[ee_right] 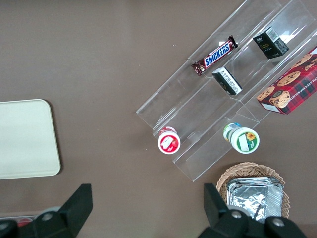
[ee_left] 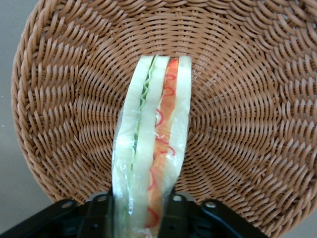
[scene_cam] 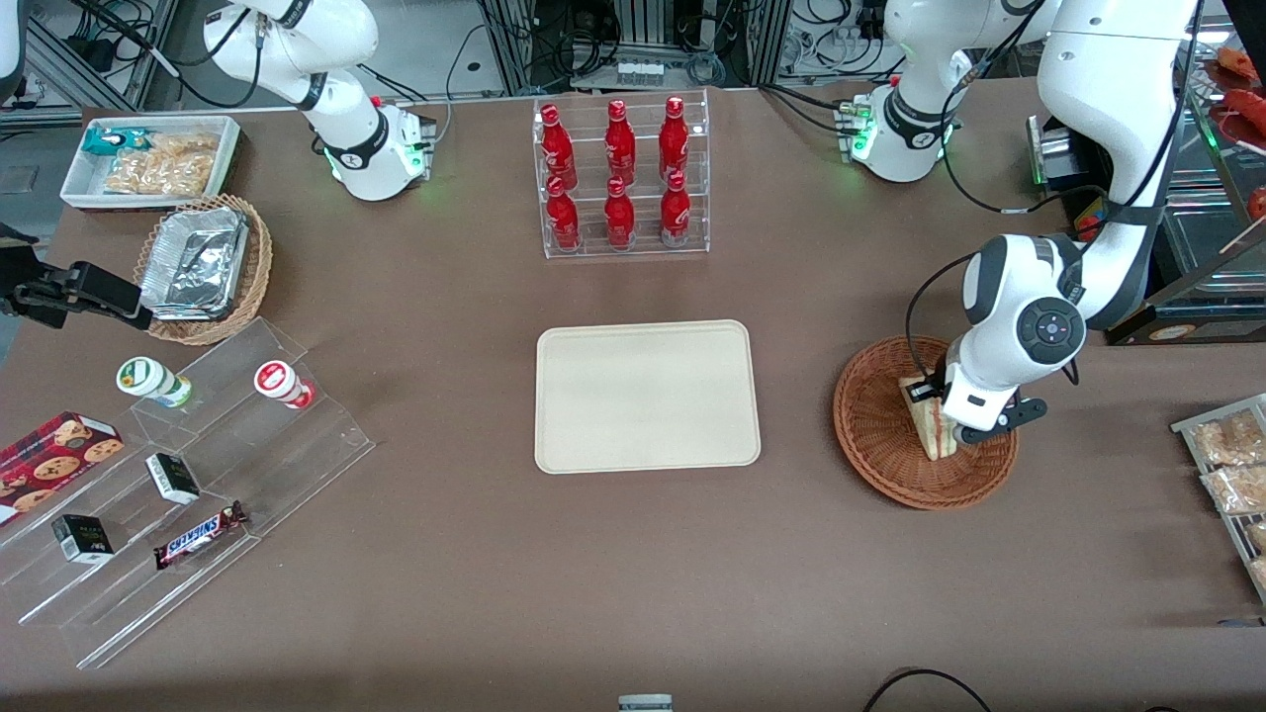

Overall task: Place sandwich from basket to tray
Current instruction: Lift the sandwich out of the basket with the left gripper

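The sandwich (scene_cam: 930,425) is a white-bread wedge with green and pink-red filling in clear wrap. It stands on edge in the round reddish-brown wicker basket (scene_cam: 875,420), toward the working arm's end of the table. My gripper (scene_cam: 940,415) is down in the basket and shut on the sandwich. In the left wrist view the two black fingers (ee_left: 101,218) press both sides of the sandwich (ee_left: 153,144), with the basket (ee_left: 247,114) weave under it. The cream-beige tray (scene_cam: 648,396) lies flat at the table's middle, beside the basket, with nothing on it.
A clear rack of red bottles (scene_cam: 621,178) stands farther from the front camera than the tray. Snack bags (scene_cam: 1231,465) lie at the working arm's table edge. Toward the parked arm's end are a tan basket of foil containers (scene_cam: 203,267) and a clear stepped stand (scene_cam: 188,475) with snacks.
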`<state>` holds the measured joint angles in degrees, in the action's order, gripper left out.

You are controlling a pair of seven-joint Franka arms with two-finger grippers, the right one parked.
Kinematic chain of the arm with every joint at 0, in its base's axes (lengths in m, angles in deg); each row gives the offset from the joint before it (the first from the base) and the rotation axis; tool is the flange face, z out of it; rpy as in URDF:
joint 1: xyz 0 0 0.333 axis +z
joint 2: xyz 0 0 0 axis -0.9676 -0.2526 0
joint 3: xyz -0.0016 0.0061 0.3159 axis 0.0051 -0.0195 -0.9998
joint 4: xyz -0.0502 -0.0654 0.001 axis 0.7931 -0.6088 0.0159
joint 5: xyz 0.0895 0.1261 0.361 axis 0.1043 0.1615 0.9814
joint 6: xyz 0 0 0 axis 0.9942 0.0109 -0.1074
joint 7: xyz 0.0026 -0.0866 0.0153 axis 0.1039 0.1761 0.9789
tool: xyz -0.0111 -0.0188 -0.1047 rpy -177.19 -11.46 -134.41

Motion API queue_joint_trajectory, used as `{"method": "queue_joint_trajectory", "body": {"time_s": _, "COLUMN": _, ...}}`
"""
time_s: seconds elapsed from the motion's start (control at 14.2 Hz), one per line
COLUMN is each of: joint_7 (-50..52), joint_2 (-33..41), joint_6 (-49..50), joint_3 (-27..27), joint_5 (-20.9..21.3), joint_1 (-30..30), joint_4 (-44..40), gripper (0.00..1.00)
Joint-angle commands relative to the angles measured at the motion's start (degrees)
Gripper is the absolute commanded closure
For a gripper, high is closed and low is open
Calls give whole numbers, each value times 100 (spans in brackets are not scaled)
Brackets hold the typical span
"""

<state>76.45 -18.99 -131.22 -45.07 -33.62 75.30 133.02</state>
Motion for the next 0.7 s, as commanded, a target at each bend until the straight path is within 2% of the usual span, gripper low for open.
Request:
{"method": "queue_joint_trajectory", "body": {"time_s": 0.0, "joint_7": 23, "joint_2": 96, "joint_6": -74, "joint_3": -5, "joint_5": 8, "joint_1": -20, "joint_4": -16, "gripper": 87}}
{"method": "queue_joint_trajectory", "body": {"time_s": 0.35, "joint_7": -187, "joint_2": 272, "joint_6": 286, "joint_3": 30, "joint_5": 8, "joint_1": -64, "joint_4": -648, "gripper": 87}}
{"method": "queue_joint_trajectory", "body": {"time_s": 0.63, "joint_7": -56, "joint_2": 194, "joint_6": 918, "joint_3": 443, "joint_5": -1, "joint_1": -125, "joint_4": -1342, "gripper": 87}}
